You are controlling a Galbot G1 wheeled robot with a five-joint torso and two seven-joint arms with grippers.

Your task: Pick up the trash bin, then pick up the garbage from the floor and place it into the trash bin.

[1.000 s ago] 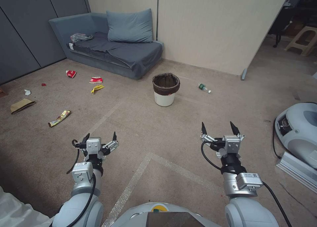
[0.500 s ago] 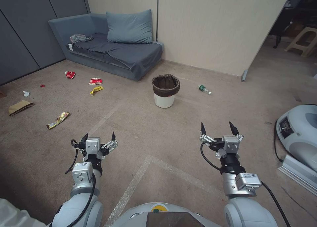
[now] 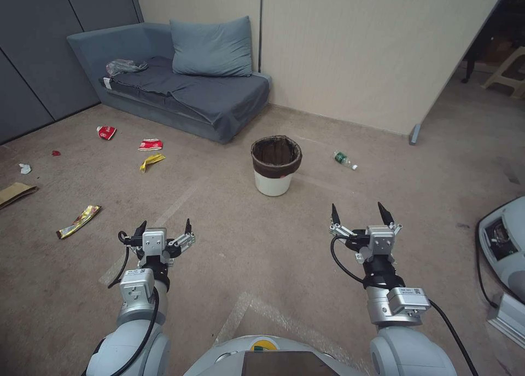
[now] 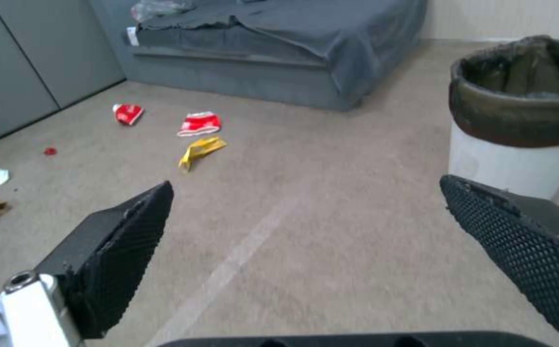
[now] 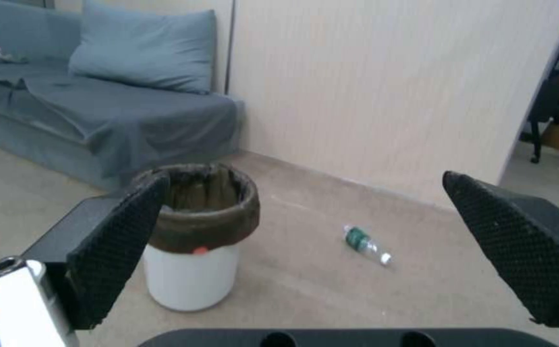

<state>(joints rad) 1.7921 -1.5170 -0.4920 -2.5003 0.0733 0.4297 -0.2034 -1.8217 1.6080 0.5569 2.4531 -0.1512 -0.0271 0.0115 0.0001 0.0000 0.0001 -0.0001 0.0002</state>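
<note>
Now closer: trash bin (image 3: 276, 165) upright on the carpet, dead ahead and larger in the head view than a second ago, litter shifted leftward with the camera, suggesting a drive and slight turn toward the bin. Left gripper (image 3: 164, 231) and right gripper (image 3: 357, 214) held low in front, both spread wide, both empty. Bottle (image 3: 345, 160) lying just right of the bin; crushed cups (image 3: 150, 144) and yellow wrapper (image 3: 151, 161) far left, near the sofa (image 3: 180, 86). Bin not yet within reach.
</note>
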